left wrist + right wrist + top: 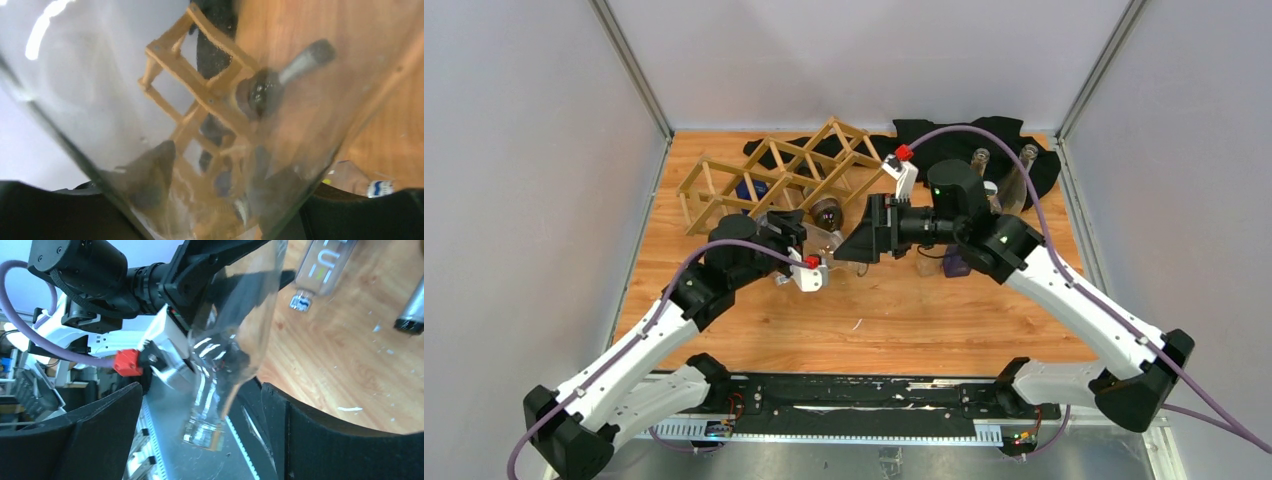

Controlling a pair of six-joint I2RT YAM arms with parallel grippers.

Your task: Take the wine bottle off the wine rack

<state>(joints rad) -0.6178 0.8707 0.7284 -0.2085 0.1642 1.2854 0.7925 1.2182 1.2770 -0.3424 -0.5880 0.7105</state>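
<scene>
The wine rack [774, 172], a tan wooden lattice, lies at the back left of the table. It also shows in the left wrist view [200, 90], seen through glass. A dark bottle [827, 213] and a blue one [752, 188] sit in its cells. My left gripper [809, 250] is shut on a clear glass wine bottle [834, 240] just in front of the rack. The bottle body fills the left wrist view [150, 100] between the jaws [210, 220]. My right gripper [864, 240] is open. The bottle's neck [206, 427] lies between its spread fingers [75, 440], touching neither.
Two clear bottles [1004, 175] stand on a black cloth [1044, 165] at the back right. Another clear labelled bottle [325, 260] lies on the wood near my left gripper. A small purple object [954, 265] sits under the right wrist. Grey walls enclose the table.
</scene>
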